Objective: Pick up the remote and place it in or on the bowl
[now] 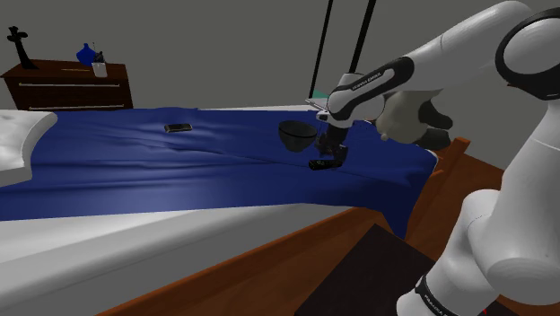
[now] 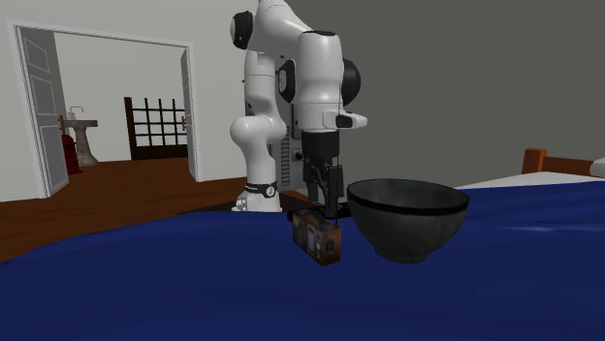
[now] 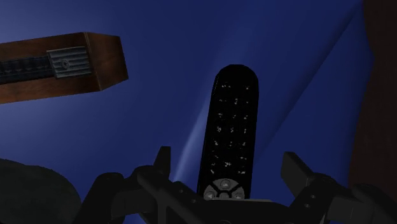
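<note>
Early stage, nothing grasped yet. End effector (image 3: 227, 159) is released, fingers spread wide on either side of the black remote (image 3: 232, 121), not touching it as far as the wrist view shows. Remote lies flat on the blue blanket (image 1: 179, 179) of the bed, button side up, long axis running away from the hand. Looks like pre-grasp, with the hand low over the remote. Left to do: close on it, lift, carry it over, drop it in the bowl. The dark bowl (image 2: 407, 223) stands upright and empty on the blanket just beside the end effector, so the carry is short, but the rim needs clearing, so lift first. Nearby clutter: a brown box with a grey panel (image 3: 60, 67) lies on the blanket off to one side of the remote, apart from it and probably not in the path. A dresser (image 1: 72, 85) stands behind the bed, well away. Nothing sits between remote and bowl.
</note>
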Controlling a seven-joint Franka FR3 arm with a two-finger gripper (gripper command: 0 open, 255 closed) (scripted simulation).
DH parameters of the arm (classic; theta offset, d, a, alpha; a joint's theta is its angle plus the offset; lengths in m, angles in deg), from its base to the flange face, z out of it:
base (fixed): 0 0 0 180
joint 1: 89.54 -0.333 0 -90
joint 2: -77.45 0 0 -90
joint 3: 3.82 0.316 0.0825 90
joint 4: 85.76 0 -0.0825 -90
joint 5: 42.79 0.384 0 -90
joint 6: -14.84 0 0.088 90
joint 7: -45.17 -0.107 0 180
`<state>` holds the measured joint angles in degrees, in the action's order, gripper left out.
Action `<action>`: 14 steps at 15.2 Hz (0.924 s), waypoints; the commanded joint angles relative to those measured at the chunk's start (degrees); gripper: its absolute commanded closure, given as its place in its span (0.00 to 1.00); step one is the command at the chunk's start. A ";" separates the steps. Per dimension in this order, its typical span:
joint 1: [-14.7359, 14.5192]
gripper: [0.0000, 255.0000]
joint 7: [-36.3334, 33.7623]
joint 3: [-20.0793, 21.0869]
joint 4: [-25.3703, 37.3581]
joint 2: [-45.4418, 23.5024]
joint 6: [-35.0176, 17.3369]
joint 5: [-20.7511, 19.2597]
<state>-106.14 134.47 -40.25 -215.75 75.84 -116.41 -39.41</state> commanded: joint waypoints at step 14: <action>0.12 1.00 0.97 0.02 -0.90 -1.26 -1.89 1.13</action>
<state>-106.03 135.41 -40.24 -216.50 74.93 -118.18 -38.31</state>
